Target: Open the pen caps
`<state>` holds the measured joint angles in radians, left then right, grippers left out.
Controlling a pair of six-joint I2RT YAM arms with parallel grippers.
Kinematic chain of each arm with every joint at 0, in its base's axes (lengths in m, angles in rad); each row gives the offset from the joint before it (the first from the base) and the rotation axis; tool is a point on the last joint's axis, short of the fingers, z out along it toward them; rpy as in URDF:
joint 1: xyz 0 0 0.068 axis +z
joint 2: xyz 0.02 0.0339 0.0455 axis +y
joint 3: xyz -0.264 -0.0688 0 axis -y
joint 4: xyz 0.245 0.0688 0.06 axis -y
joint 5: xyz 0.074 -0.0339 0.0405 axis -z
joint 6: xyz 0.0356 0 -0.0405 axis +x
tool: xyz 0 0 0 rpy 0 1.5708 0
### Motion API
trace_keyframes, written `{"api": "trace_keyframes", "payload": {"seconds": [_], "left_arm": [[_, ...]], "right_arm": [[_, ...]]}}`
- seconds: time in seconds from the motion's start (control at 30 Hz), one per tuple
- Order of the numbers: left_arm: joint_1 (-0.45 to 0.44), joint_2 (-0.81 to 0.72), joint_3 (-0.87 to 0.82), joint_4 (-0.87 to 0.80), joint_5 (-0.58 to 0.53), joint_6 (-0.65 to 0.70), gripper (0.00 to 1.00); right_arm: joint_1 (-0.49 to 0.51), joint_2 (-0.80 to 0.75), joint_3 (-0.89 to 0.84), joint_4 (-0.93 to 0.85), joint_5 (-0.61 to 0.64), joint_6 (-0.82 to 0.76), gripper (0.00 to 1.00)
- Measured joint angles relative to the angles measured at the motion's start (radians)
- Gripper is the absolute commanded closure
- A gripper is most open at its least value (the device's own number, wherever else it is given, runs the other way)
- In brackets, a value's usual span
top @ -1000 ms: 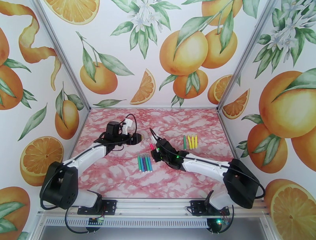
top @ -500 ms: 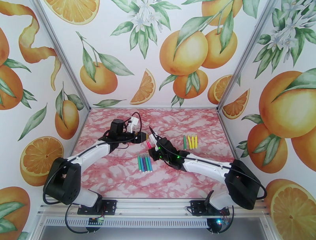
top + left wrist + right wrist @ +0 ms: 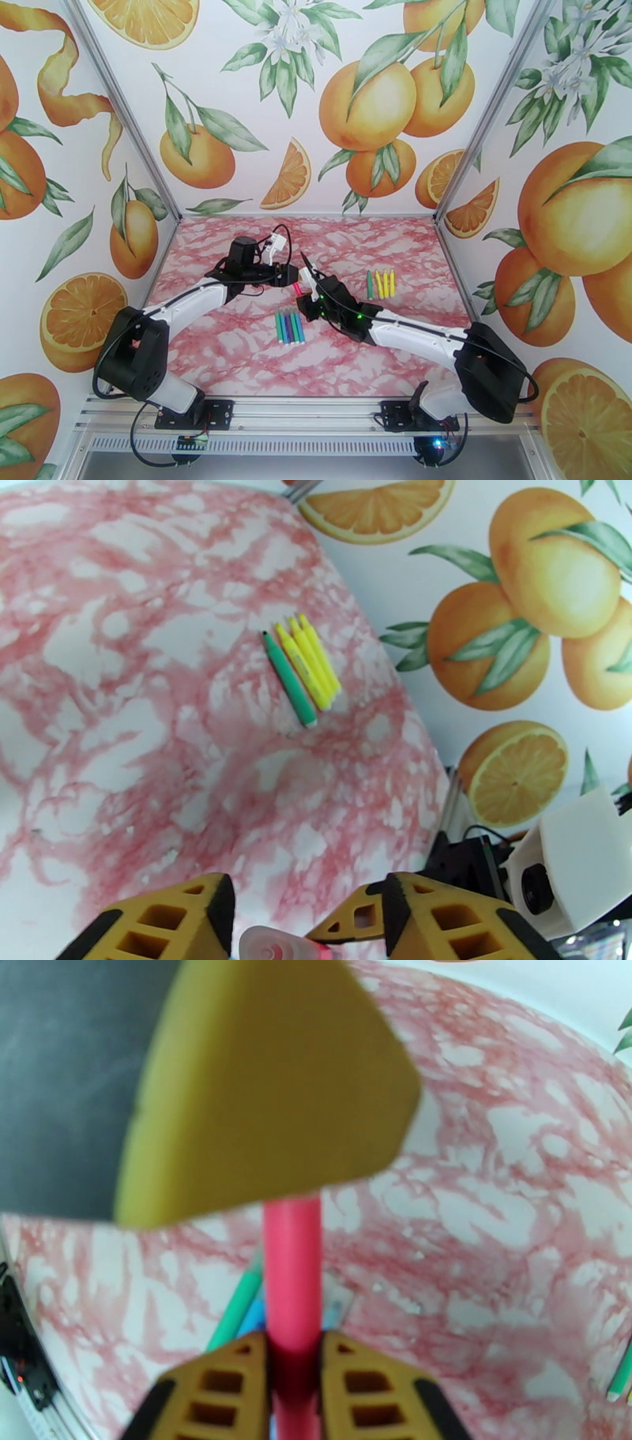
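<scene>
Between the left gripper's [image 3: 304,910] two yellow fingers [image 3: 170,918] sits the pink cap [image 3: 280,947], the end of the one pink pen [image 3: 292,1276] that's up off the table [image 3: 229,355]. Those fingers stand partway apart, one on each side of the cap. The left-hand one looks like it's touching it and the other is off it, so honestly can't tell if it's got a real pinch on it. The right gripper [image 3: 294,1348] is the sure one: clamped tight on the pen's barrel, with the pen running straight out ahead of its fingers and the far end tucked behind one big blurry finger of the left gripper. So that's two grippers meeting nose to nose on one pen, just above the tabletop. Down on the table below the right gripper, a bit nearer the arm bases, lies a side-by-side bunch of pens [image 3: 288,325]. It looks like five, greens and blues with a purple one in the middle, though they're small in the overhead view. Well out ahead of the left gripper, and off to the right gripper's right, is a second neat row of four: one green pen [image 3: 289,681] and three yellow pens [image 3: 310,660], all touching or nearly so. Can't make out the caps on any of the lying pens in the overhead view, too tiny.
</scene>
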<state>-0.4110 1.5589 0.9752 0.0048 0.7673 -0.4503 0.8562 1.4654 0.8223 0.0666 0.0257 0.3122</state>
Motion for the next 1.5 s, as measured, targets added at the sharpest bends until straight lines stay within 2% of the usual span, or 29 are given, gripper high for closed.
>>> {"api": "trace_keyframes", "payload": {"seconds": [0.13, 0.5, 0.67, 0.73, 0.9, 1.07, 1.5], "left_arm": [[-0.003, 0.001, 0.005, 0.002, 0.008, -0.012, 0.67], [-0.003, 0.008, 0.010, 0.007, 0.014, -0.020, 0.87], [-0.005, 0.011, 0.020, 0.007, 0.023, -0.022, 0.96], [-0.007, 0.013, 0.025, 0.006, 0.028, -0.023, 0.97], [-0.014, 0.014, 0.037, 0.006, 0.059, -0.022, 0.99], [-0.016, 0.014, 0.046, 0.006, 0.079, -0.014, 1.00], [-0.016, 0.014, 0.048, -0.016, 0.078, 0.006, 1.00]], "right_arm": [[0.000, 0.000, -0.005, 0.013, 0.000, -0.003, 0.82], [0.000, -0.013, -0.021, 0.043, 0.001, -0.007, 0.81], [0.000, -0.015, -0.022, 0.048, 0.001, -0.008, 0.69], [0.000, -0.015, -0.023, 0.052, 0.001, -0.009, 0.64], [-0.010, -0.015, -0.037, 0.086, -0.004, -0.006, 0.65], [-0.026, -0.014, -0.043, 0.119, -0.029, -0.001, 0.73], [-0.036, -0.012, -0.060, 0.166, -0.083, 0.012, 0.83]]}}
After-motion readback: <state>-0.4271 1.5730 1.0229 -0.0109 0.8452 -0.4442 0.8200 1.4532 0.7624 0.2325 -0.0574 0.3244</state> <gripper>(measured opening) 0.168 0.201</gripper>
